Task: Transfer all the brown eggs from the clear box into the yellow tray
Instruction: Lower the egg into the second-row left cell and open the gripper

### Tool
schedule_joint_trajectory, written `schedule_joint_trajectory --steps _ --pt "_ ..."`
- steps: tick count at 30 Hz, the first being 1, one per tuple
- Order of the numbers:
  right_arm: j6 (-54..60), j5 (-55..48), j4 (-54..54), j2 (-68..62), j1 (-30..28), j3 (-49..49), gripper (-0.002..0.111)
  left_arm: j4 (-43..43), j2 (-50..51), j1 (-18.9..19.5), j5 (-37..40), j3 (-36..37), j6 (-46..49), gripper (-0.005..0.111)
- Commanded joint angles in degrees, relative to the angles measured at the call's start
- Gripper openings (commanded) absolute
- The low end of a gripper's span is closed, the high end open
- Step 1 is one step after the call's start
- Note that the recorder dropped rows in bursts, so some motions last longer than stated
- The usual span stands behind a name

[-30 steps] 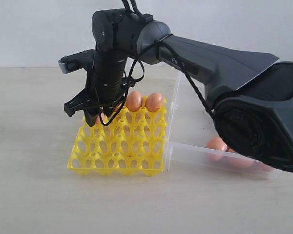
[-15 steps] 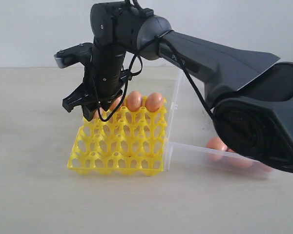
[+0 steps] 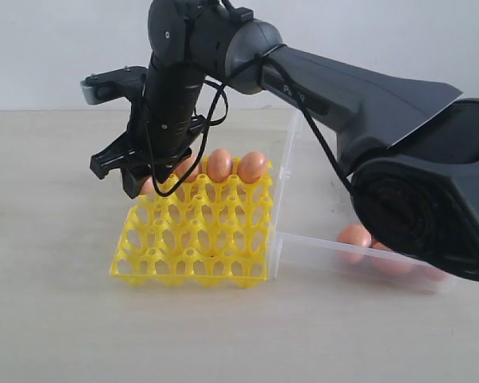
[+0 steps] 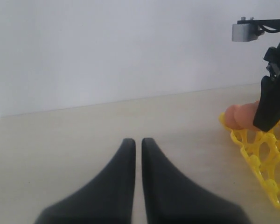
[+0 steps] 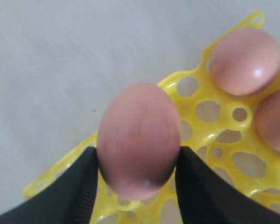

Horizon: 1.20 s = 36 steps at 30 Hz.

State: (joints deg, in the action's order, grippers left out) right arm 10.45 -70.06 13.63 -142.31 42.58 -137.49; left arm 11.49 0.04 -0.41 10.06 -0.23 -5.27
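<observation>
Right claw (image 5: 136, 154): clamped on 1 brown egg (image 5: 139, 126), with 1 finger pressed on each flank, hanging above the far-left corner of the yellow tray (image 3: 190, 239).
Left claw (image 4: 137, 141): fingers together and empty, raised over the bare surface (image 4: 60, 135) to the left of the tray.
Seated eggs (image 3: 252, 167): at least 2 sat in the tray's far row; the nearer rows looked empty.
Clear box (image 3: 303, 247): just right of the tray and partly hidden by the arm, with a few eggs (image 3: 354, 237) left inside.
Step in hand: probably seating the held egg in an empty cup.
Doing it well: the egg needed centring over the cup, between the pegs, then a slow, straight descent until the cup bore it. The fingers should then part only slightly, sparing the neighbouring egg, and the claw should lift straight up.
Risk: landing on a peg could tip the smooth egg, and a sideways nudge could shift the light tray.
</observation>
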Motion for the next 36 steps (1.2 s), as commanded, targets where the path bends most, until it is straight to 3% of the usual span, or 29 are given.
schedule_joint_trajectory --steps 1,6,17,21,25,36 --pt "3.29 5.43 0.04 -1.16 -0.33 -0.28 0.0 -0.02 -0.04 -0.32 -0.18 0.23 -0.29 0.004" --pt "9.52 8.36 3.59 -3.26 -0.07 -0.28 0.0 -0.02 -0.04 -0.32 -0.18 0.23 -0.29 0.004" --pt "11.61 6.35 -4.04 -4.06 0.82 -0.28 0.0 -0.02 -0.04 -0.32 -0.18 0.23 -0.29 0.004" --pt "9.64 0.44 -7.65 -2.78 1.35 -0.28 0.0 -0.02 -0.04 -0.32 -0.18 0.23 -0.29 0.004" --pt "5.07 0.88 -14.26 -1.89 1.35 -0.28 0.0 -0.02 -0.04 -0.32 -0.18 0.23 -0.29 0.004" --pt "6.08 6.65 -9.99 -8.24 1.35 -0.28 0.0 -0.02 -0.04 -0.32 -0.18 0.23 -0.29 0.004"
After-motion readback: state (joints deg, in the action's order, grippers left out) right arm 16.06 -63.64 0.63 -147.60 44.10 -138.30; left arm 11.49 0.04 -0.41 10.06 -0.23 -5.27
